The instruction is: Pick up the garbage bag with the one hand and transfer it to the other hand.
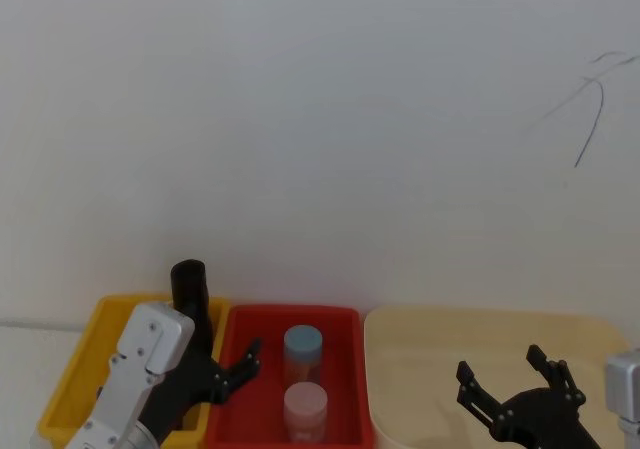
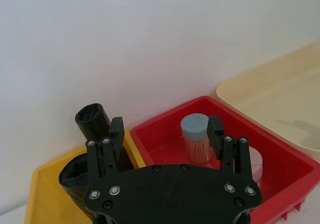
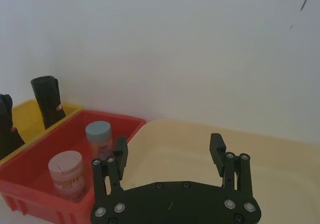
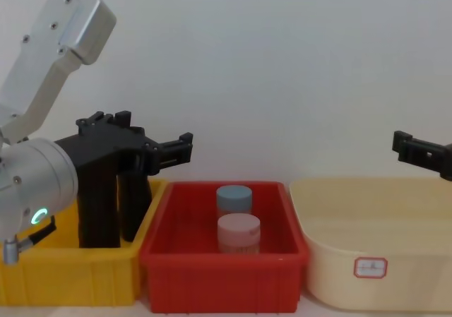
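Black garbage bag (image 2: 90,118) stands upright just left of the left gripper's (image 2: 166,121) wide-open, empty jaws; the open right gripper (image 3: 169,140) is farther.

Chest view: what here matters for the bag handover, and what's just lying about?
Job: left roll or right roll of garbage bags, cannot tell which, in yellow bin; left gripper; right gripper, both open.
Lying about: blue-capped jar, pink-capped jar, red bin, cream tub.

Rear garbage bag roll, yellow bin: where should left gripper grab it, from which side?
Grip the garbage bag by its upper part, above the yellow bin rim. It stands upright, its base walled in with the other roll beside it, so probably bring the open left gripper in level from the front.
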You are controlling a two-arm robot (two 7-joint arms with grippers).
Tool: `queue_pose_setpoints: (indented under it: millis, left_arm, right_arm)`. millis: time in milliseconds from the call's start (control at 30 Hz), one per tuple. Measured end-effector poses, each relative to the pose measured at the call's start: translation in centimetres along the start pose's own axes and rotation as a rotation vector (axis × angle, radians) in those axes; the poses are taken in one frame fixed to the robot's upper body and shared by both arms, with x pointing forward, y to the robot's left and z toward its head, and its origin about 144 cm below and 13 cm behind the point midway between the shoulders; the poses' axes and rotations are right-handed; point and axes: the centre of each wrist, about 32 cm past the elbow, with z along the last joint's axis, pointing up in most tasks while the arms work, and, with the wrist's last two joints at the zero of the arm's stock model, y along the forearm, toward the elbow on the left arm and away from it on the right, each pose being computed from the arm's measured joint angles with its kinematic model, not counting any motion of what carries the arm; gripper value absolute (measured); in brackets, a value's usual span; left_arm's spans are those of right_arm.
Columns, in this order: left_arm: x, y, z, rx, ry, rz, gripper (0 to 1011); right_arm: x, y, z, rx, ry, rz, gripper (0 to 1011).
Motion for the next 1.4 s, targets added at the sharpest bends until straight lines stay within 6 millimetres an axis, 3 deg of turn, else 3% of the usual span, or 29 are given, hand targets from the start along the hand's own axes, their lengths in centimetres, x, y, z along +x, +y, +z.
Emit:
queue_pose_setpoints:
  millis: [1400]
  left_arm:
    - [0.0, 0.0, 0.0, 0.0, 0.0, 0.0, 1001]
  right_arm:
    - [0.0, 0.0, 0.0, 0.0, 0.0, 0.0, 1000]
